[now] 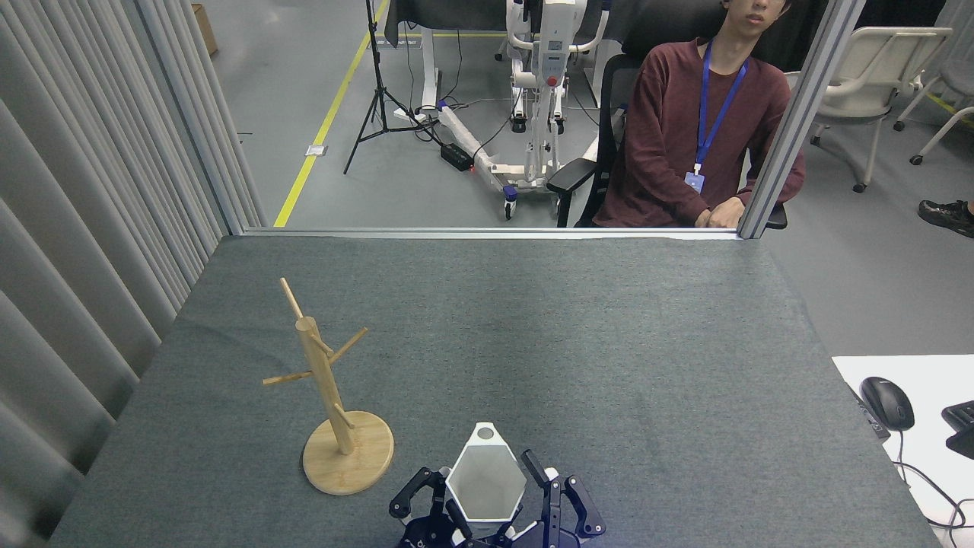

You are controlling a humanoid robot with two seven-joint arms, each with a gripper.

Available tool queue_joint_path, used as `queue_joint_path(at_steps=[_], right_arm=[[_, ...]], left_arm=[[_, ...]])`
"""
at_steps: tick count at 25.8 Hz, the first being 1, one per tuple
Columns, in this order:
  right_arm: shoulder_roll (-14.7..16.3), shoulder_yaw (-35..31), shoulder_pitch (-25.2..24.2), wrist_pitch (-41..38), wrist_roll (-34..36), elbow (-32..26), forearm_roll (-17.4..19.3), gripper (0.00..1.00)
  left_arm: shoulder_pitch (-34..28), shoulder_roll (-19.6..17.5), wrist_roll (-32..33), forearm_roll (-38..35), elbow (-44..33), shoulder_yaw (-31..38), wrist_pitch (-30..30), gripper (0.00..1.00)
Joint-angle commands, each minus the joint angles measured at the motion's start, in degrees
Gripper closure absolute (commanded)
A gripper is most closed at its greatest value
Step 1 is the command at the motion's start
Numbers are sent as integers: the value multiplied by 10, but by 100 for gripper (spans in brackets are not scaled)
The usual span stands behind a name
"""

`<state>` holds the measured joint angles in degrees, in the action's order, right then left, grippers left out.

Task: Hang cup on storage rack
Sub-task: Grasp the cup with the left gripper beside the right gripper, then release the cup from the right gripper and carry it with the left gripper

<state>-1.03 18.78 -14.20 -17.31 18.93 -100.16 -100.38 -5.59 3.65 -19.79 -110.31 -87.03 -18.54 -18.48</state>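
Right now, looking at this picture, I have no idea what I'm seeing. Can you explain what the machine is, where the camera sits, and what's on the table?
The camera sits in a humanoid robot's head, looking forward and down at a grey table. The black jointed parts at the bottom edge are two grippers, the robot's "hands". They sit either side of a white faceted cup, and the one on the right seems to stand slightly clear, while the left one holds the cup. To the left stands a bamboo storage rack with bare angled pegs, where the cup should hang. Behind the table a person sits watching.
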Motion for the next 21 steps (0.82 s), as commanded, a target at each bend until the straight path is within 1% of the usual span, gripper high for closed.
queue_joint_path(at_steps=[1, 2, 3, 4, 5, 6, 7, 8, 10, 11, 13, 15, 16, 18, 21], right_arm=[[-3, -3, 2, 3, 45, -13, 5, 1], [-5, -5, 4, 6, 64, -21, 19, 1], [-7, -14, 8, 14, 77, -27, 53, 1], [-12, -39, 21, 40, 76, -26, 108, 1], [-18, -73, 35, 78, 58, -25, 168, 1], [-19, -103, 46, 107, 18, -23, 220, 1], [-17, -125, 52, 120, -29, -19, 254, 1], [-13, -149, 54, 121, -72, -12, 271, 1], [-4, -201, 57, 126, -124, 16, 266, 1], [12, -226, 56, 122, -132, 33, 257, 1], [52, -252, 49, 120, -133, 72, 242, 1], [82, -260, 37, 119, -129, 95, 248, 1], [89, -266, 24, 114, -126, 95, 251, 1], [90, -281, 5, 85, -121, 95, 256, 1], [93, -283, -21, 38, -119, 92, 247, 1]], left_arm=[[1, 1, 0, 0, 0, 0, 1, 35], [1, 1, 0, 0, 0, 0, 1, 35], [0, 1, 0, -1, 0, 0, 2, 35], [0, 1, 1, 0, 0, 0, 2, 35], [0, 1, 1, -1, -1, 1, 2, 35], [-1, 1, 1, -1, -2, 1, 3, 34], [-3, 1, 1, -1, -5, 1, 3, 34], [-6, 1, 1, -1, -8, 3, 3, 33], [-9, 1, -1, 0, -9, 3, 5, 32], [-9, 0, -1, 0, -9, 3, 5, 33], [-10, -1, -1, 0, -9, 4, 5, 34], [-11, -3, -2, 0, -11, 13, 5, 34], [-12, -5, -2, 1, -17, 26, 5, 34], [-20, -7, -2, 2, -28, 67, 5, 34], [-26, -7, -2, 4, -60, 155, 4, 34]])
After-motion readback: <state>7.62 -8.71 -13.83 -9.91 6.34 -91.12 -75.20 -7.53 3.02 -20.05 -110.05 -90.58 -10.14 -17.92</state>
